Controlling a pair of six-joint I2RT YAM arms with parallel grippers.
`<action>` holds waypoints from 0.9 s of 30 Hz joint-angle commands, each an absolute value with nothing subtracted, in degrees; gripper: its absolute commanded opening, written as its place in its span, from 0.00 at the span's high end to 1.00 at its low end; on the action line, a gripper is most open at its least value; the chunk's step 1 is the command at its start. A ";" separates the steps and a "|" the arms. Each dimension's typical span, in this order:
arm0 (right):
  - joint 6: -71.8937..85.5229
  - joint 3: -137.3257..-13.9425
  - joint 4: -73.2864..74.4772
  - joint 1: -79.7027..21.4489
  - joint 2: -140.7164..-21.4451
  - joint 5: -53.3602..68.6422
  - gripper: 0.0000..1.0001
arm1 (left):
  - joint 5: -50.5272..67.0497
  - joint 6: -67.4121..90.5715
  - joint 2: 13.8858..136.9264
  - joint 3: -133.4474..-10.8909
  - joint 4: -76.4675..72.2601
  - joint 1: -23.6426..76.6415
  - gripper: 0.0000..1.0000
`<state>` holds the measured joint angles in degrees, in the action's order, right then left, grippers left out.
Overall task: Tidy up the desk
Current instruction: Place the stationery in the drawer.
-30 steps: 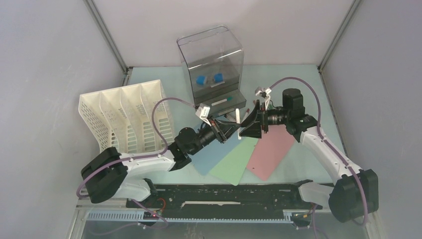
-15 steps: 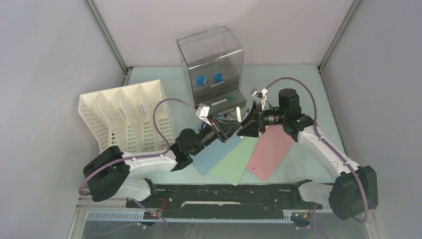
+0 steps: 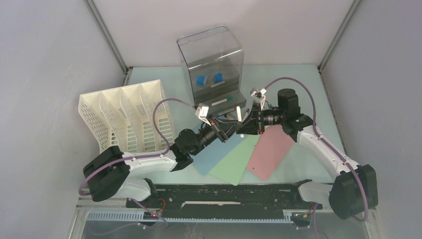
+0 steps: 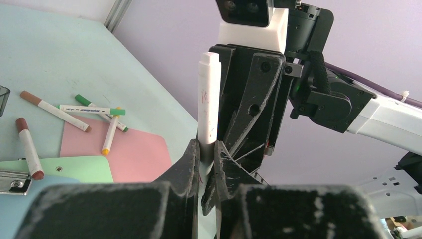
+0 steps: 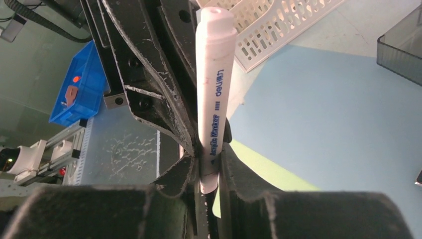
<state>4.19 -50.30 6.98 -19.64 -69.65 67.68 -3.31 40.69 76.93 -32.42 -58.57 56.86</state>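
Above the middle of the pale green desk (image 3: 298,84), my two grippers meet tip to tip. A white acrylic marker (image 4: 209,99) stands upright between them. My left gripper (image 4: 206,154) is shut on the marker. My right gripper (image 5: 211,167) is shut on the same marker (image 5: 214,94), its pads pressed against both sides of the barrel. In the top view the left gripper (image 3: 233,129) and right gripper (image 3: 245,126) nearly touch, and the marker (image 3: 239,115) shows only as a small white piece.
Blue (image 3: 214,154), green (image 3: 234,160) and pink (image 3: 271,149) sheets lie fanned below the grippers. A white slotted file rack (image 3: 127,114) stands at the left. A clear drawer box (image 3: 211,62) stands behind, its drawer (image 3: 221,102) pulled out. Several loose markers (image 4: 94,108) lie by the pink sheet.
My right gripper has closed its wide-open jaws on the marker. The left gripper has kept its hold and stayed in place.
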 commanded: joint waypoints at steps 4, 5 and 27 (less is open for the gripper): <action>3.64 -50.16 5.56 -20.12 -69.04 67.28 0.97 | -4.25 40.83 76.59 -34.34 -60.91 57.22 0.88; 3.34 -50.16 5.69 -20.13 -69.00 67.19 0.98 | -4.42 40.79 76.48 -34.22 -60.91 57.22 0.85; -11.78 -50.23 16.17 -19.46 -67.77 70.64 1.00 | -11.36 22.86 58.95 -30.89 -39.14 55.32 0.00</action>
